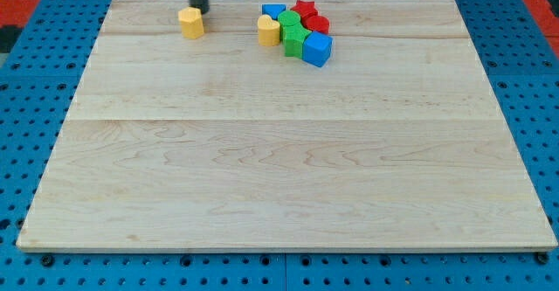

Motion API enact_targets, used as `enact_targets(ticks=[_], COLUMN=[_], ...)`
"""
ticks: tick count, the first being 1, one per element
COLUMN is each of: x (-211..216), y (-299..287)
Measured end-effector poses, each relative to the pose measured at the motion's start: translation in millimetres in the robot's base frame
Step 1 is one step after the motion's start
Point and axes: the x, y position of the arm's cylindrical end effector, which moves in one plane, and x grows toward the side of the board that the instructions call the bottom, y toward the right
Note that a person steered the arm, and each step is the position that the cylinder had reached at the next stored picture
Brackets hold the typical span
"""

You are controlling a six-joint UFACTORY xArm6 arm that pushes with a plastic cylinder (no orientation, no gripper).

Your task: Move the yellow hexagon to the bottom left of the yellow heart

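The yellow hexagon (191,23) lies near the board's top edge, left of centre. My tip (199,10) stands right at its upper right side and seems to touch it. The yellow heart (268,31) lies well to the right of the hexagon, at the left end of a tight cluster of blocks. The hexagon is level with the heart or slightly higher in the view.
The cluster to the right of the heart holds a blue block (273,10), a red star (304,10), a red block (318,24), two green blocks (290,22) (297,40) and a blue cube (317,50). The wooden board (279,169) lies on a blue pegboard.
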Motion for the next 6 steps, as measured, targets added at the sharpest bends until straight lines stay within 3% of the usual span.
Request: enact_targets(ticks=[1, 2, 3, 5, 6], x=[9.3, 32.3, 50.7, 53.0, 83.9], y=[-14.0, 18.9, 95.6, 14.2, 10.7])
